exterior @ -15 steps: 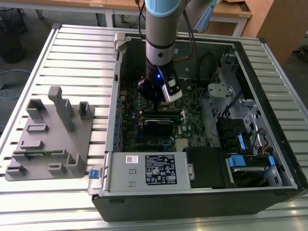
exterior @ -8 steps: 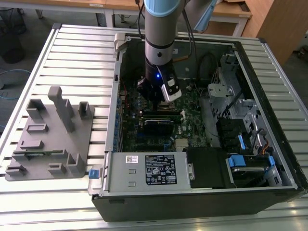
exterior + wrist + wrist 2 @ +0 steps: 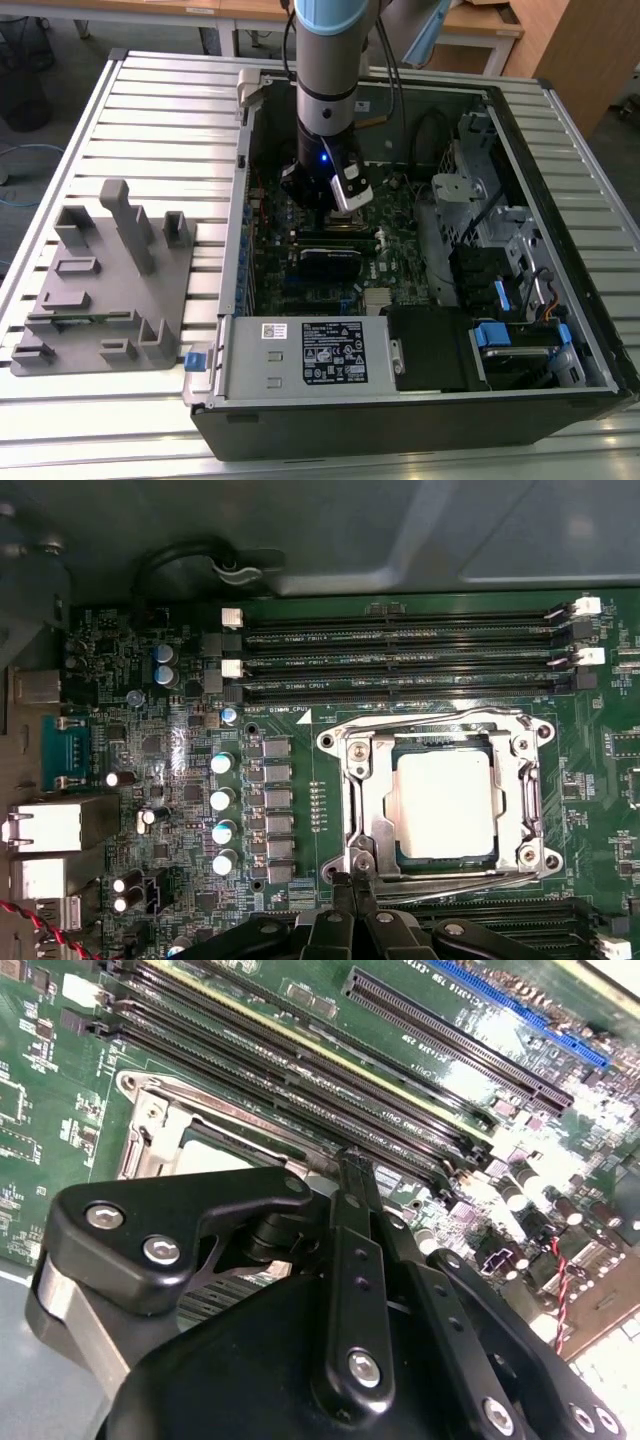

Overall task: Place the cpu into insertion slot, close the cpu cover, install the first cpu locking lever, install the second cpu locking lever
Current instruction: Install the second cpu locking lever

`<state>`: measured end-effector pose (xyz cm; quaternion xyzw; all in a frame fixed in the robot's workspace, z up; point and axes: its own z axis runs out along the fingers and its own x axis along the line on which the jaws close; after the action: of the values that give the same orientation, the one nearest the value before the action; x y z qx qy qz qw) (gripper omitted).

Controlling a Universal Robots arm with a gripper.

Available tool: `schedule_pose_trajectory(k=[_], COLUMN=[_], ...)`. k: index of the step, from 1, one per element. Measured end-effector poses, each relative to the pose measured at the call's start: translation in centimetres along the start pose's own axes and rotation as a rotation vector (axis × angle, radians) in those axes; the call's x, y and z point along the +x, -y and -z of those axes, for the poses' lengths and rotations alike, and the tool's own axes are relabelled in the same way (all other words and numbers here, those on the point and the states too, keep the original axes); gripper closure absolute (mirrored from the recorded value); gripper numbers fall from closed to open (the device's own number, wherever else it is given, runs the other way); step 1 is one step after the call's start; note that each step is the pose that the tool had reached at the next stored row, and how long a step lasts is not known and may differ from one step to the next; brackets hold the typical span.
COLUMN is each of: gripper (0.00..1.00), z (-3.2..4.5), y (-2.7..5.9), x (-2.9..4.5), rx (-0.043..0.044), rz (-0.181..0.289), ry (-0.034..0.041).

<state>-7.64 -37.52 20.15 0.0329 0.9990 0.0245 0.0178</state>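
Pincer (image 3: 352,905), fingers pressed together and empty, hangs at the edge of the cpu cover (image 3: 436,742), thin stiff metal framing the light, fragile seated cpu (image 3: 443,804).

Honestly a lot is blocked here. In the exterior view the arm (image 3: 328,90) runs off the top edge and its wrist sits right over the board, so the insertion slot underneath is covered. The grey fixture block (image 3: 105,290) has a small green strip in it, too tiny to make out.

In the second wrist view the gripper (image 3: 352,1165) linkage eats the lower half, hiding most of the cpu cover (image 3: 160,1130); just one corner pokes out. Bright glare washes out the board (image 3: 500,1050) near the long card slots.

In the first wrist view the gripper (image 3: 352,885) is cropped by the edge, and its tips overlap the cover's rim (image 3: 440,880), so contact is unclear.
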Motion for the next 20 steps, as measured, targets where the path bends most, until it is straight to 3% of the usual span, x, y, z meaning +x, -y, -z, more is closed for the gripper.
schedule_pose_trajectory(k=[20], gripper=[0.9], z=[-0.3], y=[-0.3], x=[0.66], rx=[-0.0001], rz=[0.0], ry=[0.0])
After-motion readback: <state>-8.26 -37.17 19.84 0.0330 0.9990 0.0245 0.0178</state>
